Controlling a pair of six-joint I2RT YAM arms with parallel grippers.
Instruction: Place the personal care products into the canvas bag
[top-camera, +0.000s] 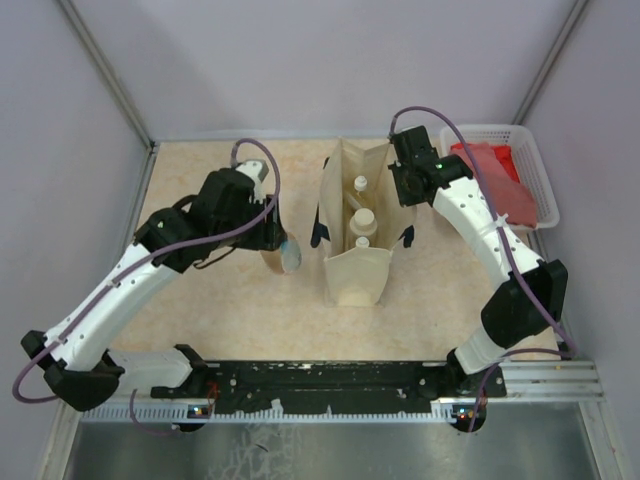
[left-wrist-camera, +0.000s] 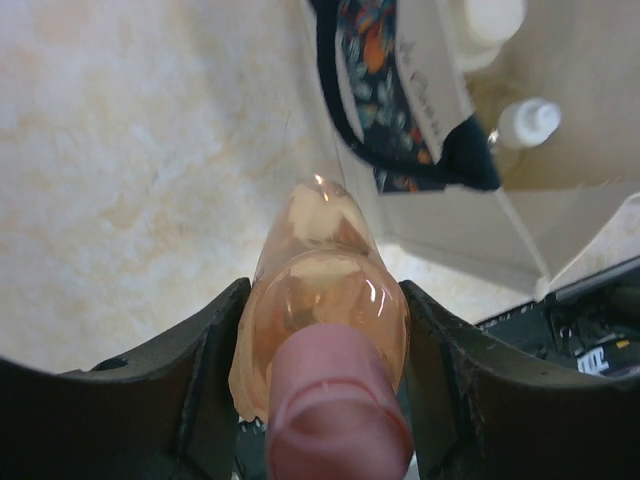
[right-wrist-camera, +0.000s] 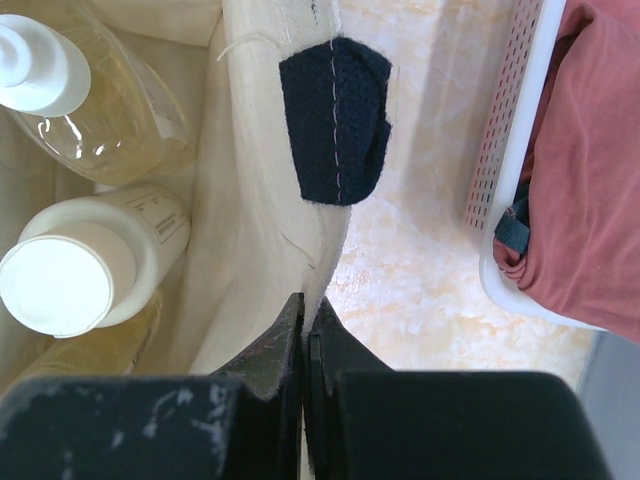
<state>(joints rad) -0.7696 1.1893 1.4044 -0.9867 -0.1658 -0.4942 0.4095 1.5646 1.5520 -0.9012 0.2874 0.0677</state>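
- Left tool is clenched on the orange bottle, pink cap toward the wrist camera.
- The bottle sits just beside the canvas bag, at its nine o'clock.
- Right tool is pinched tight on the bag's three-o'clock rim.
- Three bottles stand inside the bag.

Orange bottle, seemingly snug in the left claw
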